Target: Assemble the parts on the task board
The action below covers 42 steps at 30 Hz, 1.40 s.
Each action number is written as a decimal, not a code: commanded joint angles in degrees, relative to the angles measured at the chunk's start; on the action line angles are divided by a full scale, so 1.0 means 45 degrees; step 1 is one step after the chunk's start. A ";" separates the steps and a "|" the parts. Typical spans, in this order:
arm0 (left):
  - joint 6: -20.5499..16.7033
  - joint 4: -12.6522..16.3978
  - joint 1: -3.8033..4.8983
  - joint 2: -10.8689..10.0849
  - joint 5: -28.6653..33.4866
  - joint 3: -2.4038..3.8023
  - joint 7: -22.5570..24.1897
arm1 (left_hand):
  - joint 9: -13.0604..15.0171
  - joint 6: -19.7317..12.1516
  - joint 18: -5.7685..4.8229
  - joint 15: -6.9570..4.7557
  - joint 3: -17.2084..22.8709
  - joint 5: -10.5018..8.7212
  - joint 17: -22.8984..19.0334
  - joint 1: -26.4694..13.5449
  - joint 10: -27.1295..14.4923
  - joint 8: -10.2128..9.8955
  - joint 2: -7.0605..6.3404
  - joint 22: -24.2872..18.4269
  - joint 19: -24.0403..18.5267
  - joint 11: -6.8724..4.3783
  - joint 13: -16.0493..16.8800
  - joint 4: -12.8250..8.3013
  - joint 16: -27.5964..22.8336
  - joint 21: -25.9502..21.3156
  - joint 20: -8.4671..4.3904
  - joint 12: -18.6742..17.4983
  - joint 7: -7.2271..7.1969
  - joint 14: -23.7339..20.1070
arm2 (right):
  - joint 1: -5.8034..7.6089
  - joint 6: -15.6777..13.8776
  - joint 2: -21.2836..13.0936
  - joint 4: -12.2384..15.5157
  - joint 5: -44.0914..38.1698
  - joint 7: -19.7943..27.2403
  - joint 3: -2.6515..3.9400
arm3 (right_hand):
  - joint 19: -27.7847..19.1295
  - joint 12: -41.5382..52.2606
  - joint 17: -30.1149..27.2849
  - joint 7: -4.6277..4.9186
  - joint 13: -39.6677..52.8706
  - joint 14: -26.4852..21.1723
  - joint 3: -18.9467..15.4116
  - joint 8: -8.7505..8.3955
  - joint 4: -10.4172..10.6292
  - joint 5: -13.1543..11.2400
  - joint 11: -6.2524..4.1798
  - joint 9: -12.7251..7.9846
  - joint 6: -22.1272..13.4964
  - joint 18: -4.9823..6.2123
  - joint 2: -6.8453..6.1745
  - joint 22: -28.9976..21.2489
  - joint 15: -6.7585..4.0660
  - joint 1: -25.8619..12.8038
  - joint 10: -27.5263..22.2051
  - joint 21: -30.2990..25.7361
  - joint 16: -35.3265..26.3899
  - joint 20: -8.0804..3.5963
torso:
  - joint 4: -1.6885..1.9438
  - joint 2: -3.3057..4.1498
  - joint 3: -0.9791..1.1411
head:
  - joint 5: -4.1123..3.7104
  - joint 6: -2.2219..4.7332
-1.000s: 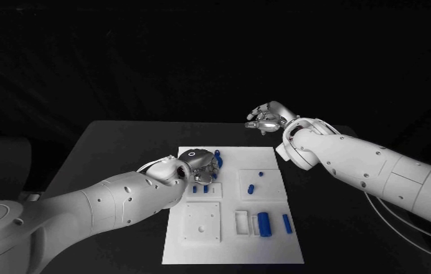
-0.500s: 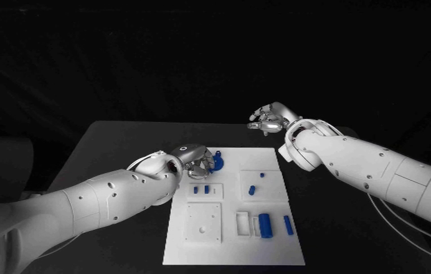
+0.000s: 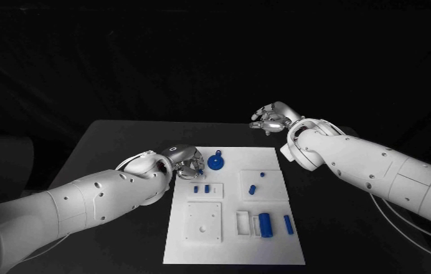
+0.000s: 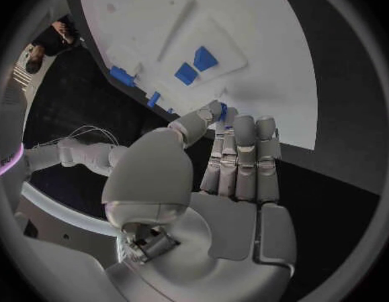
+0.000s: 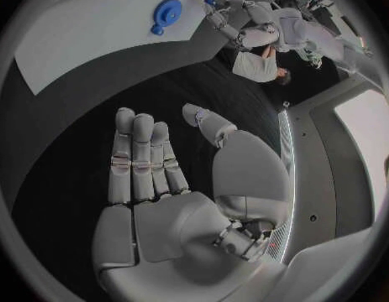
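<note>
The white task board [image 3: 233, 249] lies in the middle of the black table. A round blue part with a tab [image 3: 215, 160] lies flat near the board's far left corner and shows again as the round blue part [image 5: 166, 12]. My left hand [image 3: 184, 161] hovers at the board's left edge beside that part, pinching a small blue piece [image 4: 221, 111] between thumb and fingertip. Two small blue pegs [image 3: 200, 188] stand in a white block just in front of it. My right hand [image 3: 269, 119] is raised beyond the board's far right corner, fingers partly bent, holding nothing.
Further blue parts sit on the board: a stud [image 3: 261, 175], a short piece [image 3: 252, 189], a cylinder [image 3: 265, 224] and a bar [image 3: 288, 224]. A white square block [image 3: 203, 221] and a white bracket [image 3: 242, 222] stand near the front. Bare black table [image 3: 108, 149] surrounds the board.
My left hand has drawn back to the left off the board's far left corner, uncovering the round blue part. The right hand has barely moved.
</note>
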 commanded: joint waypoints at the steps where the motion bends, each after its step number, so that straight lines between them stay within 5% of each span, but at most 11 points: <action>1: 0.0275 0.0038 0.0006 0.0024 0.0101 0.0006 0.0014 | 0.0008 0.0039 0.0233 -0.0007 0.0006 0.0041 -0.0022 -0.0079 0.0043 -0.0026 0.0012 0.0036 0.0030 0.0003 -0.0015 0.0060 -0.0078 -0.0044 -0.0212 -0.0008 0.0025 0.0085 | -0.0003 0.0134 0.0006 0.0024 -0.0123 0.0036 0.0005 | 0.0059 0.0084 -0.0001 0.0111 -0.0019 0.0049 -0.0009 -0.0035 0.0048 0.0042 0.0029 0.0015 0.0019 0.0119 -0.0017 0.0119 0.0024 -0.0092 -0.0096 -0.0078 -0.0047 0.0023 | -0.0025 0.0007 0.0001 | 0.0047 0.0002; 21: 0.0527 -0.0123 -0.0010 0.0150 0.0197 -0.0001 0.0063 | -0.0002 0.0038 0.0227 -0.0008 0.0006 0.0023 -0.0031 -0.0082 0.0056 -0.0034 0.0019 0.0036 0.0027 0.0002 -0.0032 0.0066 -0.0101 -0.0065 -0.0209 -0.0008 0.0027 0.0089 | -0.0003 0.0133 0.0010 0.0047 -0.0131 0.0031 0.0005 | 0.0066 0.0096 -0.0001 0.0112 -0.0040 0.0048 -0.0011 -0.0036 0.0052 0.0039 0.0030 0.0016 0.0018 0.0119 -0.0017 0.0133 0.0025 -0.0089 -0.0100 -0.0095 -0.0049 0.0024 | -0.0032 0.0007 0.0038 | 0.0084 -0.0056; 42: 0.0736 -0.0511 -0.0106 0.0471 0.0330 -0.0023 0.0076 | -0.0018 0.0017 0.0221 -0.0004 0.0004 0.0011 -0.0040 -0.0090 0.0043 -0.0053 0.0031 0.0034 0.0026 0.0007 -0.0059 0.0075 -0.0128 -0.0094 -0.0208 -0.0021 0.0037 0.0085 | -0.0003 0.0130 0.0015 0.0063 -0.0145 0.0027 0.0005 | 0.0071 0.0109 -0.0001 0.0113 -0.0061 0.0047 -0.0011 -0.0038 0.0054 0.0037 0.0030 0.0016 0.0016 0.0119 -0.0019 0.0147 0.0026 -0.0084 -0.0105 -0.0113 -0.0051 0.0024 | -0.0035 0.0015 0.0013 | 0.0070 -0.0070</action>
